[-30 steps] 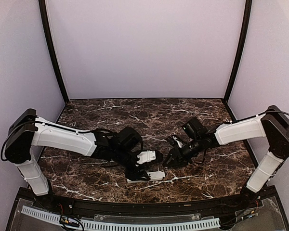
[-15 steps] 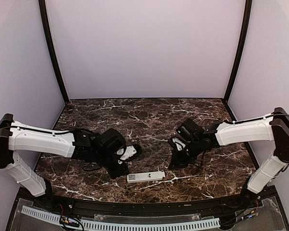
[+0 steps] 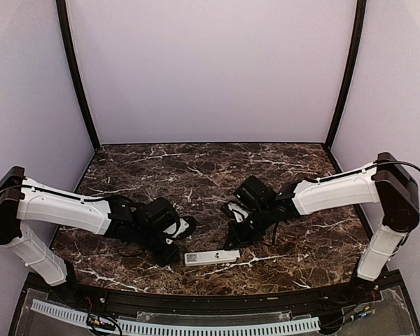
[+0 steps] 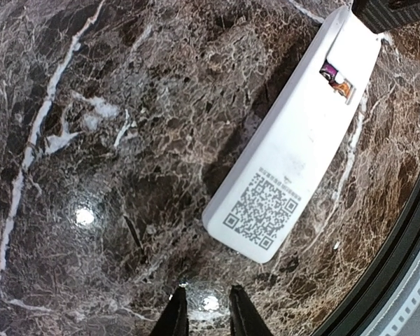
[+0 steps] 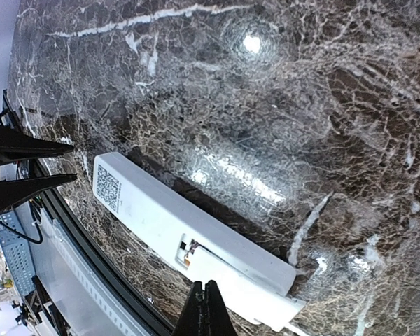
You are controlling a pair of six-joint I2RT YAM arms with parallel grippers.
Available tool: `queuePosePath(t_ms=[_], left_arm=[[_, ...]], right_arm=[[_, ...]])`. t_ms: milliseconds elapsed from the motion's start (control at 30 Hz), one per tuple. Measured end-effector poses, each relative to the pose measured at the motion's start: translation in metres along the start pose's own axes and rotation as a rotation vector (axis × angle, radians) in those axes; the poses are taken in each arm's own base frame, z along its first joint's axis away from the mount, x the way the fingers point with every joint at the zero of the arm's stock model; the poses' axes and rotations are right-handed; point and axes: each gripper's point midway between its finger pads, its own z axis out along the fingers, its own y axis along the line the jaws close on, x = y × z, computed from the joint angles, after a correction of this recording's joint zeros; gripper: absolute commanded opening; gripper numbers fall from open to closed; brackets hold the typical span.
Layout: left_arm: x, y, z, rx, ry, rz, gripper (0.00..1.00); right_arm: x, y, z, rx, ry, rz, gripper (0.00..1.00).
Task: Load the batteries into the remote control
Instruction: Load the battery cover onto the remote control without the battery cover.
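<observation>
1. Remote (image 3: 211, 257) is lying flat, back up, at 6 o'clock on the table (image 3: 217, 164), running lengthwise along the near edge.
2. QR label (image 4: 260, 210) is showing at its left end. A small opening (image 4: 336, 78) toward the right end is showing something coloured, too small to identify.
3. Left gripper (image 4: 206, 320) is hovering at the remote's 10 o'clock, clear of it, with its fingers nearly together. A slim gap is showing between them and they are holding nothing.
4. Right gripper (image 5: 204, 308) is hanging over the remote's right end, fingers pressed together with nothing between them. Whether it is touching the remote, I cannot tell.
</observation>
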Motion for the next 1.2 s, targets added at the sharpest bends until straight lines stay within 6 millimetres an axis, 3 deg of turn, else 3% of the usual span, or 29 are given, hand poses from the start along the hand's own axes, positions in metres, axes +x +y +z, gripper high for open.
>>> queuePosePath(t_ms=[567,1000,1200], left_arm=[[0.002,-0.004,0.006,0.028,0.003,-0.024,0.21],[0.005,-0.004,0.008,0.031,0.015,-0.024,0.21],[0.006,-0.004,0.011,0.03,0.025,-0.025,0.21]], right_arm=[[0.009,-0.003,0.022,-0.033,0.046,0.011,0.0],[0.008,-0.001,0.019,-0.024,0.055,-0.002,0.0],[-0.007,0.015,0.01,-0.036,0.035,-0.038,0.0]])
